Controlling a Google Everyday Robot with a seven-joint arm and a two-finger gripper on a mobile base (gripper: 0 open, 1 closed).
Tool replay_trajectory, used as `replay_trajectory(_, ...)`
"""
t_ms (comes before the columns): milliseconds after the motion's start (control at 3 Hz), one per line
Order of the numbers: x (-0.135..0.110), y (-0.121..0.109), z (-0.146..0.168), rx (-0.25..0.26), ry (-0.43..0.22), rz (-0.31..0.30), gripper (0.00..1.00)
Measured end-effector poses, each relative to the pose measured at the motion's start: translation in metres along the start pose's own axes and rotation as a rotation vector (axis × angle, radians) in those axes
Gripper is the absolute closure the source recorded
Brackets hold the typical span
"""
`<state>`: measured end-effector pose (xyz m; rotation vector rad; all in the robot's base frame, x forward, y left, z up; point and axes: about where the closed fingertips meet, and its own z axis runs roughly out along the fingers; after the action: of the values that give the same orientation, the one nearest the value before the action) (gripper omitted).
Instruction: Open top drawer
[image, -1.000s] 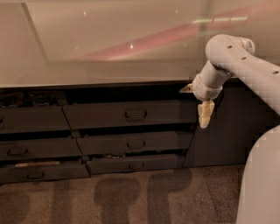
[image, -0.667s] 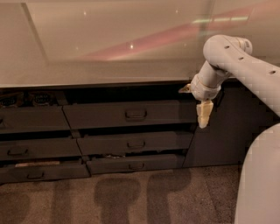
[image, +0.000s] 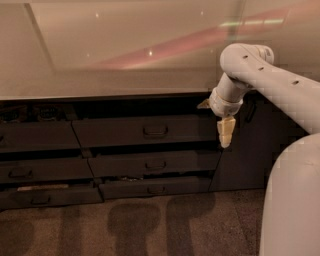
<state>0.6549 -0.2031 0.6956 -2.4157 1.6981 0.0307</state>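
since the earlier frame the gripper (image: 226, 134) has slid a little toward the left of the view and sunk a touch, and the arm (image: 260, 75) has swung with it; the drawers have not budged. the gripper hangs pointing straight down from the wrist, in front of the right end of the top drawer (image: 110, 132), at about the height of that drawer's front. i cannot tell how far open it is, and nothing shows in its grasp.

the top drawer sits directly under the counter (image: 125, 80), above two narrower drawers (image: 125, 165). its small loop handle (image: 155, 131) is at the middle of the front, level with the gripper but well off to its left in the view, so the reach looks to me like a sideways one. the front runs long and horizontal across the view and faces out toward the camera, so i'd judge the pull must come straight outward. the handle's own long axis is horizontal too. to the right stands a tall dark cabinet door (image: 245, 155), and the robot's pale body (image: 295, 200) fills the near right corner.
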Motion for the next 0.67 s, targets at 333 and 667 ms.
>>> replay_trajectory(333, -0.004, 0.020, 0.010, 0.018, -0.007, -0.018, 0.00)
replay_trajectory(667, -0.020, 0.090, 0.039, 0.060, -0.041, -0.072, 0.00)
